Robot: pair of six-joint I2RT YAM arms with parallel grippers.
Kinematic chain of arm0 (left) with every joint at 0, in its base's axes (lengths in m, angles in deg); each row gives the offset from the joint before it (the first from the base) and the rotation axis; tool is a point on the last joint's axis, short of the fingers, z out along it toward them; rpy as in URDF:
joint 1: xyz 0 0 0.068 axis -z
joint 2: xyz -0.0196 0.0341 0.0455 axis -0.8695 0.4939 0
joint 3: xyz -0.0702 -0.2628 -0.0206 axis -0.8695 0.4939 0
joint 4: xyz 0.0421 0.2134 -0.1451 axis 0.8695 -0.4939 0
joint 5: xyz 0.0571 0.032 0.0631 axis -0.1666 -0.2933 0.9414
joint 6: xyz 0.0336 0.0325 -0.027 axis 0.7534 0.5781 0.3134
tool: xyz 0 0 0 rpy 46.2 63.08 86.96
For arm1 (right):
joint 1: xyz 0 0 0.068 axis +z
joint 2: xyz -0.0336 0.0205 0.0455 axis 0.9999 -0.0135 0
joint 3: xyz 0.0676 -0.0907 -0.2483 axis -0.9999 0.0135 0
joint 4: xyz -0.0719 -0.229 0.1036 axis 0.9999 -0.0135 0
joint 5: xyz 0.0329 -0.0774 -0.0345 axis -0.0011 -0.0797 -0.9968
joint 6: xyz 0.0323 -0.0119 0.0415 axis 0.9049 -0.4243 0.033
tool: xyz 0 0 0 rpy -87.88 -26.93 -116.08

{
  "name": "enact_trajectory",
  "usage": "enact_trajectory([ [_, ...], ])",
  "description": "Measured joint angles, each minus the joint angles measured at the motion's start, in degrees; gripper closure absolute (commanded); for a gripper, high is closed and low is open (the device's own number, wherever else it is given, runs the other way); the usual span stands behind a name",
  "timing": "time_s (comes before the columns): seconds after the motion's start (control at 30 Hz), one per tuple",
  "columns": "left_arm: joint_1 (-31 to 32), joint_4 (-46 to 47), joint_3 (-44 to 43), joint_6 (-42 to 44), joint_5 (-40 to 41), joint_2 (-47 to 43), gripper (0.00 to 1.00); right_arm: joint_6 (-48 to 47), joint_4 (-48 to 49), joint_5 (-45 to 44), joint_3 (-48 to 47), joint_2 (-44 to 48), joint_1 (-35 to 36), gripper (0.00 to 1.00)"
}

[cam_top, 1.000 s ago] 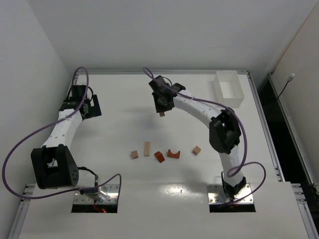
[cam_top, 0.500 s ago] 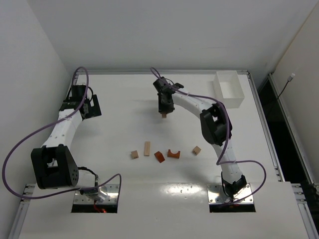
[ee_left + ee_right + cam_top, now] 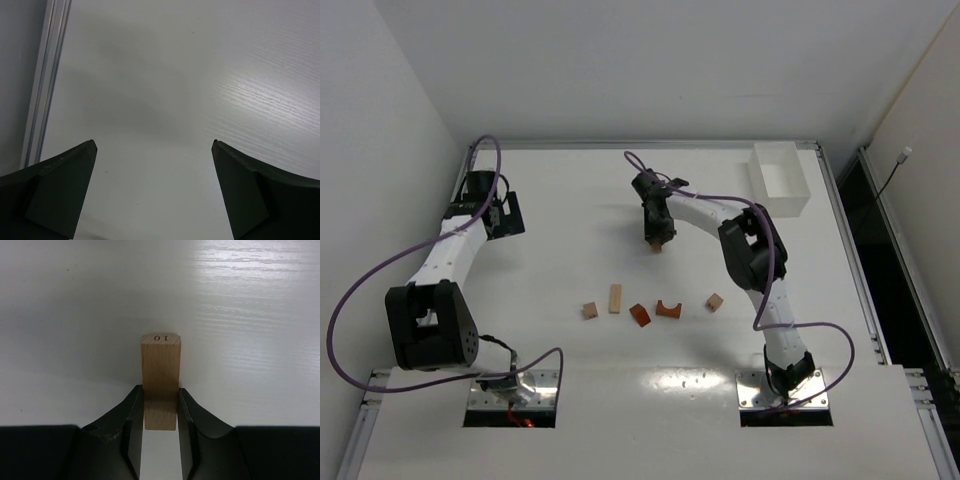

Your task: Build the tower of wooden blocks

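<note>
My right gripper (image 3: 658,240) is shut on a pale tan wooden bar (image 3: 160,375) marked "10" on its far end, held low over the mid-back of the table; the bar also shows below the fingers in the top view (image 3: 658,247). Loose blocks lie in a row nearer the front: a tan cube (image 3: 590,311), a tan bar (image 3: 615,298), an orange wedge (image 3: 639,315), an orange arch (image 3: 668,308) and another tan cube (image 3: 715,301). My left gripper (image 3: 510,215) is open and empty at the far left, over bare table (image 3: 155,145).
A white rectangular tray (image 3: 780,178) stands at the back right corner. A metal rail (image 3: 42,85) runs along the table's left edge, close to my left gripper.
My right gripper has moved right and toward the front with the tan bar, and it sits lower over the table. The left arm has barely moved.
</note>
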Motion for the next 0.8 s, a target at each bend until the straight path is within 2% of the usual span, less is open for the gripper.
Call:
enact_trajectory([
  [0.23, 0.0, 0.6, -0.3, 0.0, 0.0, 0.0, 0.00, 0.0, 0.2, 0.3, 0.4, 0.0, -0.2, 1.00],
  [0.37, 0.0, 0.6, -0.3, 0.0, 0.0, 0.0, 0.00, 0.0, 1.1, 1.0, 2.1, 0.8, -0.2, 0.55],
  [0.4, 0.0, 0.6, -0.3, 0.0, 0.0, 0.0, 0.00, -0.3, 1.3, 1.2, 2.5, 1.1, -0.2, 0.33],
  [0.43, 0.0, 0.6, -0.3, 0.0, 0.0, 0.0, 0.00, 0.3, 1.4, 1.3, 2.8, 1.2, -0.2, 0.19],
  [0.47, 0.0, 0.6, -0.3, 0.0, 0.0, 0.0, 0.00, 0.1, 1.5, 1.7, 3.0, 1.6, -0.2, 0.19],
  [0.5, 0.0, 0.6, -0.3, 0.0, 0.0, 0.0, 0.00, -0.2, 1.7, 1.9, 3.2, 1.8, -0.2, 0.10],
  [0.53, 0.0, 0.6, -0.3, 0.0, 0.0, 0.0, 0.00, -0.3, 1.7, 2.0, 3.5, 1.9, -0.2, 0.05],
  [0.6, 0.0, 0.6, -0.3, 0.0, 0.0, 0.0, 0.00, -0.4, 1.9, 2.0, 3.8, 2.1, -0.2, 0.01],
  [0.8, 0.0, 0.6, -0.3, 0.0, -0.4, 0.0, 0.00, -2.5, 2.8, 2.6, 5.6, 4.0, -0.2, 0.01],
])
